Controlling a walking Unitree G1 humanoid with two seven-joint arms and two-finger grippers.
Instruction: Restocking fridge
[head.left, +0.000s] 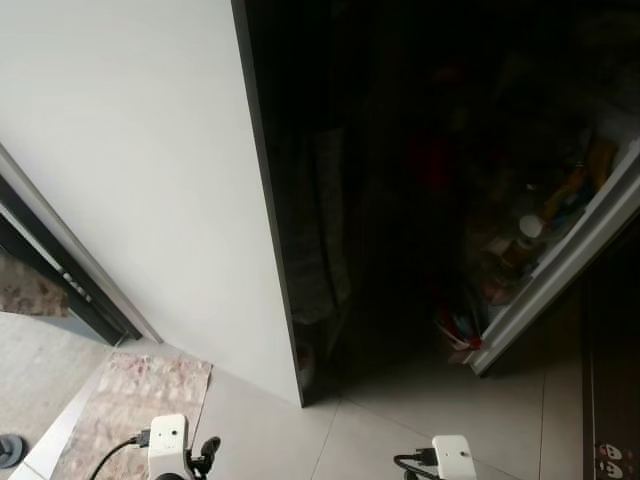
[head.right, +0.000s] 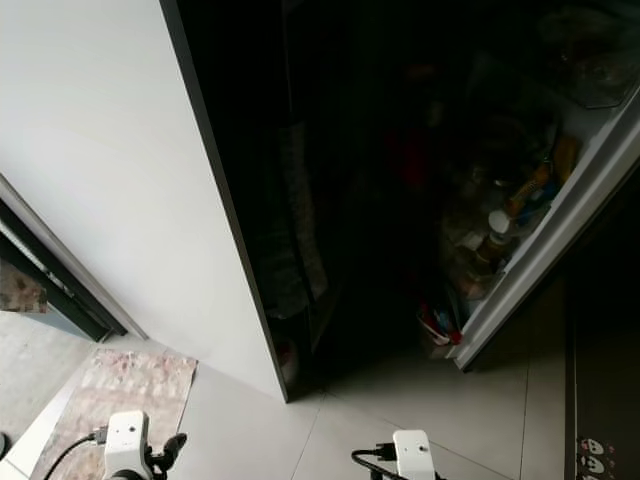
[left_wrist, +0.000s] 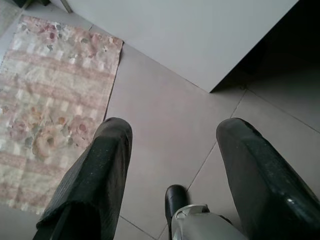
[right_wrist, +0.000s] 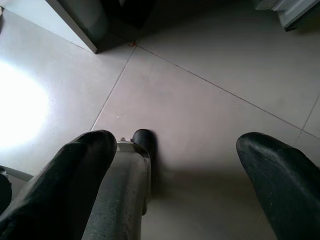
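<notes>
grippers are hanging low over the tiled floor (left_wrist: 165, 125), both with nothing in them. left gripper (left_wrist: 172, 170) is pointing down at the tiles with its two black fingers (left_wrist: 95, 175) spread apart, and a flowered rug (left_wrist: 45, 100) is lying on the floor to its left. right gripper (right_wrist: 172, 175) is also pointing at bare tiles, its fingers (right_wrist: 280, 175) released and wide apart. nearest in the head views, two white wrist boxes with black cables are showing at the bottom edge. farther on, the fridge (head.left: 400, 200) is standing open, its inside lying in deep shade; a red shape is showing faintly in the dark. the fridge door (head.left: 560, 270) is swinging out on the right, its shelves holding bottles and packets (head.left: 540, 220). a white panel (head.left: 140, 180) is rising on the left of the fridge, with a dark doorway frame (head.left: 60, 280) on the far left.
</notes>
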